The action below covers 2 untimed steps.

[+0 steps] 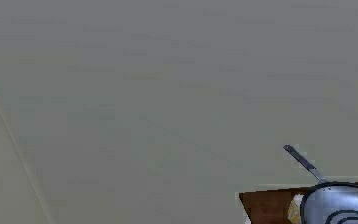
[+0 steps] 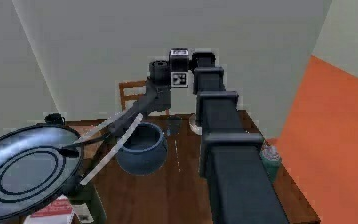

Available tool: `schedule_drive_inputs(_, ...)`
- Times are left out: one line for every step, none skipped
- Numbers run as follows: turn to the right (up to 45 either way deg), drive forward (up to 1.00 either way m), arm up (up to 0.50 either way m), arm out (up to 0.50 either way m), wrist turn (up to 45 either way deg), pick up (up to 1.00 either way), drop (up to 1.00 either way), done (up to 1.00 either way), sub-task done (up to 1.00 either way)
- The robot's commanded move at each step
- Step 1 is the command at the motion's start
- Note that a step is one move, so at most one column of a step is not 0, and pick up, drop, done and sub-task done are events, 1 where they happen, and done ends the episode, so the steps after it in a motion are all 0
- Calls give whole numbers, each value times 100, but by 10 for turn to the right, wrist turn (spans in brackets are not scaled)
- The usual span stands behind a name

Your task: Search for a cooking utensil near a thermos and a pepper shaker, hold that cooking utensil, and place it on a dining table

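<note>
A dark frying pan point(image 2: 25, 168) with ringed grooves hangs at the far end of my gripper point(image 2: 92, 155), which holds it tilted above the left corner of a wooden table point(image 2: 177, 175). The arm point(image 2: 227, 140) reaches out over the table, with its two long fingers point(image 2: 179, 66) at the far end. In the forward view the pan point(image 1: 335, 203) is at the bottom right over the table corner point(image 1: 259, 206), and its thin handle point(image 1: 301, 161) points up and left. A small grey-green container point(image 2: 270, 156) stands at the table's right edge, too small to name.
A blue-grey pot point(image 2: 143, 150) stands on the table just right of the fingers. A wooden chair back point(image 2: 135, 95) rises behind the table against the grey wall. An orange wall point(image 2: 332, 130) is on the right. Small red and white items point(image 2: 67, 210) lie below the pan.
</note>
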Motion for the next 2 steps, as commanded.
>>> schedule_drive_inputs(0,0,0,0,-90,0,0,0,0)
schedule_drive_inputs(0,0,0,-26,0,0,0,0,0)
